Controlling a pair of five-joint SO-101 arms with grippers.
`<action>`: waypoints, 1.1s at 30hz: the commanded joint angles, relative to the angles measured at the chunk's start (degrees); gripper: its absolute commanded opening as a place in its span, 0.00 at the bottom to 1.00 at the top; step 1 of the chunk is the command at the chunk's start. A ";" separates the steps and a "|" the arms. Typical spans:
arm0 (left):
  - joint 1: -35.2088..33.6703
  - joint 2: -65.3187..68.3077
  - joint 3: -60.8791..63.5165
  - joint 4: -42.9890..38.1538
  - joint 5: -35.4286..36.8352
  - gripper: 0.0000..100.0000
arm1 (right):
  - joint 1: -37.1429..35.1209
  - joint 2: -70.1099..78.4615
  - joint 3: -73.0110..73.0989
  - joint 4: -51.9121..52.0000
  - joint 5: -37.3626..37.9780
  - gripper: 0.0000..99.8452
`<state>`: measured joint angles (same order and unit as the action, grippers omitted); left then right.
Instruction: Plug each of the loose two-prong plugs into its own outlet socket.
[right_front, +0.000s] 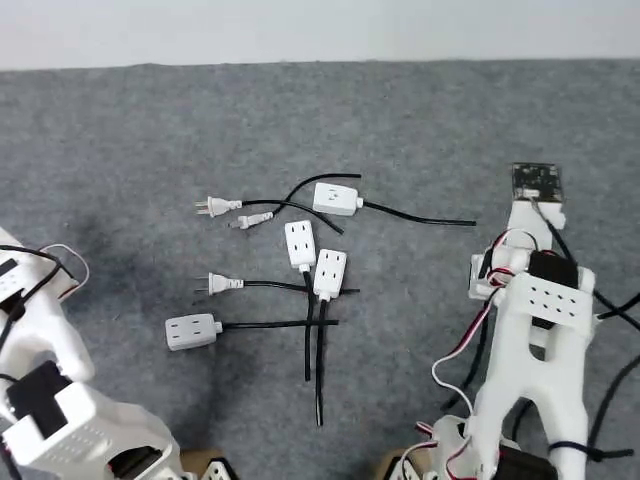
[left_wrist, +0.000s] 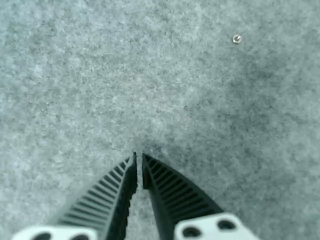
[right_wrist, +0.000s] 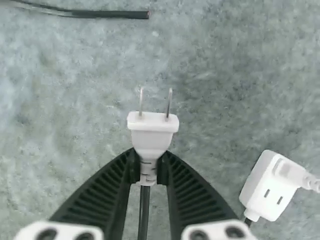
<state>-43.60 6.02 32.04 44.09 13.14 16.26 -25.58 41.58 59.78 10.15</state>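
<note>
Ribbed black fingers (right_wrist: 110, 185) of the right gripper (right_wrist: 148, 161) pinch a white two-prong plug (right_wrist: 151, 131) by its neck, where its dark lead (right_wrist: 144, 205) runs back between them. The prongs point straight out ahead of the fingertips over grey carpet (right_wrist: 60, 100). Just off one side of that gripper, near one finger, lies a white outlet socket (right_wrist: 270, 187), slots showing, apart from the held plug. Farther ahead of the prongs, the cut end of a black cord (right_wrist: 100, 14) lies across the carpet. The left gripper (left_wrist: 139, 161) hangs over bare carpet with its jaws drawn almost together, a sliver of gap between them and nothing in it. A small shiny speck (left_wrist: 237, 38) sits well ahead of its tips. Seen from above, the left arm (right_front: 60, 410) and right arm (right_front: 535, 330) flank the middle of the mat, where the other pieces lie well apart from both arms. Those pieces include a far loose plug (right_front: 208, 206) with a smaller white connector (right_front: 250, 219) just beside it, and a near loose plug (right_front: 218, 284). With them are a far socket (right_front: 337, 198), two middle sockets (right_front: 300, 243) (right_front: 330, 272) just beside each other, and a near socket (right_front: 193, 331). Their black cords cross between the arms.
</note>
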 joint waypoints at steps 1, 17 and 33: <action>0.09 -0.26 -2.51 0.70 0.26 0.02 | 0.48 -1.63 -0.35 -1.19 -1.67 0.01; 0.09 -0.26 -2.42 0.70 0.26 0.02 | 3.12 15.96 -16.70 7.87 8.88 0.24; 0.09 -0.18 -2.42 0.70 0.26 0.02 | 8.84 19.74 -18.73 11.12 109.80 0.25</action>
<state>-43.60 6.11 32.04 44.09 13.14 26.64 -5.98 22.24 73.67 112.48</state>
